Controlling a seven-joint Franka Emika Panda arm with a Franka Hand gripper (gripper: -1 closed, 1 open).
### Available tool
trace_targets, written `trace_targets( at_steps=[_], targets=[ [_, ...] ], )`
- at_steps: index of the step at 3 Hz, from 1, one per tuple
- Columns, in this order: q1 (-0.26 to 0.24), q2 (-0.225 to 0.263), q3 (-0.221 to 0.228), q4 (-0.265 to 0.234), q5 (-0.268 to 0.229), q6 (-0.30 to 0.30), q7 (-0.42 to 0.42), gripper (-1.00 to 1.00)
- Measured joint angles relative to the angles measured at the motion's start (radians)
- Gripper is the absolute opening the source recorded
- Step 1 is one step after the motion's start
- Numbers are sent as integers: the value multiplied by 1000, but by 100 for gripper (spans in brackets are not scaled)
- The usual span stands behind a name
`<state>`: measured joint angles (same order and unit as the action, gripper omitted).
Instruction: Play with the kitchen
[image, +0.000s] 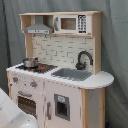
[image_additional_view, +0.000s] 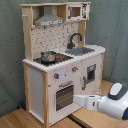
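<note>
One object: the kitchen (image_additional_view: 62, 75), white panels and light wood, standing upright on a wooden floor (image_additional_view: 20, 120) before a grey curtain (image: 112, 45).
Orientation: long axis vertical, hood (image: 38, 28) at top, oven door (image_additional_view: 64, 95) low; front faces the second exterior view's lower right.
Fittings: small pot (image_additional_view: 48, 56) on the hob, black faucet (image: 83, 59) behind the grey sink (image: 72, 74), knobs (image_additional_view: 59, 75) above the oven.
Arm: white arm (image_additional_view: 107, 102) reaching in from the second exterior view's right, tip at the oven door's edge.
Pincer (image_additional_view: 78, 100): close to the door; cannot tell whether wide or narrow.
Step, judged: backing away from the shut oven door.
Working the door well: hook the door's handle squarely, pull along its hinge arc, slowly, so the light cabinet does not slide or tip.
</note>
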<state>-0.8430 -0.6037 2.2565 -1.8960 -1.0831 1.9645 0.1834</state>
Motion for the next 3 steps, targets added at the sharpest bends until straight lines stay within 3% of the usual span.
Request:
trace_targets(
  at_steps=[3],
  targets=[
    [105, 165, -40, -206, -134, -80, 84, 100]
  ],
)
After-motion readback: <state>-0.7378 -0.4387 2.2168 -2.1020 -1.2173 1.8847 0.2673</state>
